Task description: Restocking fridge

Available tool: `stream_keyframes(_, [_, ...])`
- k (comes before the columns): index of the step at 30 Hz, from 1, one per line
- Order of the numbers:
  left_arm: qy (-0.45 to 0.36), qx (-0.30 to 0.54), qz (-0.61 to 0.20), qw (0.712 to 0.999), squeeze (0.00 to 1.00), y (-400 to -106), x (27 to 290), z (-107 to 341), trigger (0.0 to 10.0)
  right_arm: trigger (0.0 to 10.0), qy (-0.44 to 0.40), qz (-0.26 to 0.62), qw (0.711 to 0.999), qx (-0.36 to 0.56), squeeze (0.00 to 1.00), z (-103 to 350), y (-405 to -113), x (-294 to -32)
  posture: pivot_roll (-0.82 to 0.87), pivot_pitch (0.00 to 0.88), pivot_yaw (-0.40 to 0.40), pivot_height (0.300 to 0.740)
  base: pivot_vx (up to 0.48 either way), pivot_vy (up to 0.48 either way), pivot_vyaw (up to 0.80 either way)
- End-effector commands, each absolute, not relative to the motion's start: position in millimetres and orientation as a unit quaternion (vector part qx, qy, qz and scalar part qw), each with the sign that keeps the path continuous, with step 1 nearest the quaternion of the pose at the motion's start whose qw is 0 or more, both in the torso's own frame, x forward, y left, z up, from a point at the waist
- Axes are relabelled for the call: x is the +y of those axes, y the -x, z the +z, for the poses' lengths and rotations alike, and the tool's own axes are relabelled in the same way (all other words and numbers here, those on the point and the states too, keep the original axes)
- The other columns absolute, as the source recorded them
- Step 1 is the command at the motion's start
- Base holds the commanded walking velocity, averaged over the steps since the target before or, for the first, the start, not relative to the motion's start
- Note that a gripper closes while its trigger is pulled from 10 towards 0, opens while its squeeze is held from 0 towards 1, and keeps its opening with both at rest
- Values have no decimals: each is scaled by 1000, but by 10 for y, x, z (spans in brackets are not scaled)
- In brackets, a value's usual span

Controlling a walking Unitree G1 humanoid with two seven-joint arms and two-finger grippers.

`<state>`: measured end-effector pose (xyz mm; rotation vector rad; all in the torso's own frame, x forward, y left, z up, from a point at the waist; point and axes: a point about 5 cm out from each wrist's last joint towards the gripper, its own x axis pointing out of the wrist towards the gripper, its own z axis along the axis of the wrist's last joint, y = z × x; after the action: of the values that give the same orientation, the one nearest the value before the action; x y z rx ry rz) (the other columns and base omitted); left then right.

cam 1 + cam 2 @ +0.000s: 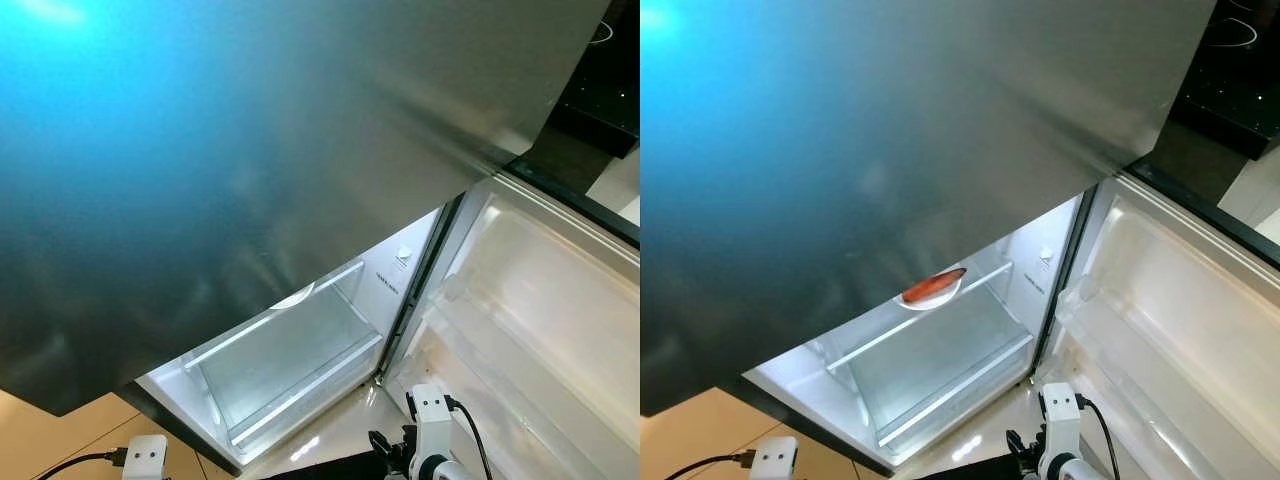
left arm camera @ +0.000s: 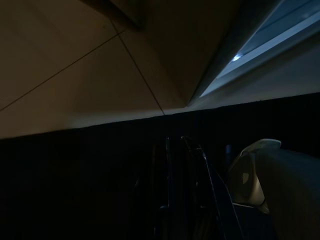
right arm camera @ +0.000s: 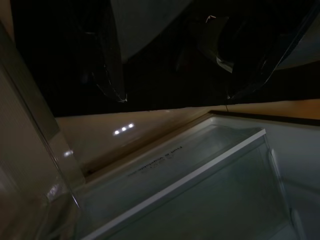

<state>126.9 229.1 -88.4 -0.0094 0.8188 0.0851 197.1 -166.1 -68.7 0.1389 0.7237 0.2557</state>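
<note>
Right eye view: fridge door (image 1: pixel 1200 330) stands open, one plate of food (image 1: pixel 932 288) sits on a shelf (image 1: pixel 940 345); restocking looks barely begun. Jaw states: right open, left cannot tell.

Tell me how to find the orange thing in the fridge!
Start at the open fridge, lit bright white inside. Find the glass shelf running across it. On it, tucked under the big grey door, sits a white plate holding the orange-red food, the only colourful thing in there.
</note>
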Motion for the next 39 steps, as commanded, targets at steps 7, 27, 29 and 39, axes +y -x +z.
stream_keyframes(7, [2, 410, 36, 911, 0, -1186, 2287, -913, 10000, 10000, -69, 122, 920, 367, 0, -735, -1890, -1659, -100, 123, 35, 689, -334, 0, 0])
stream_keyframes(27, [2, 412, 35, 911, 0, -1185, 2285, -916, 10000, 10000, -66, 122, 919, 369, 0, -737, -1888, -1665, -103, 127, 35, 689, -333, 0, 0])
stream_keyframes(29, [1, 412, 35, 911, 0, -1184, 2285, -916, 10000, 10000, -67, 122, 919, 369, 0, -737, -1887, -1666, -105, 126, 35, 689, -322, 0, 0])
stream_keyframes(39, [0, 412, 36, 910, 0, -1167, 2274, -922, 10000, 10000, -64, 123, 919, 370, 0, -736, -1890, -1676, -107, 129, 31, 689, -209, 0, 0])
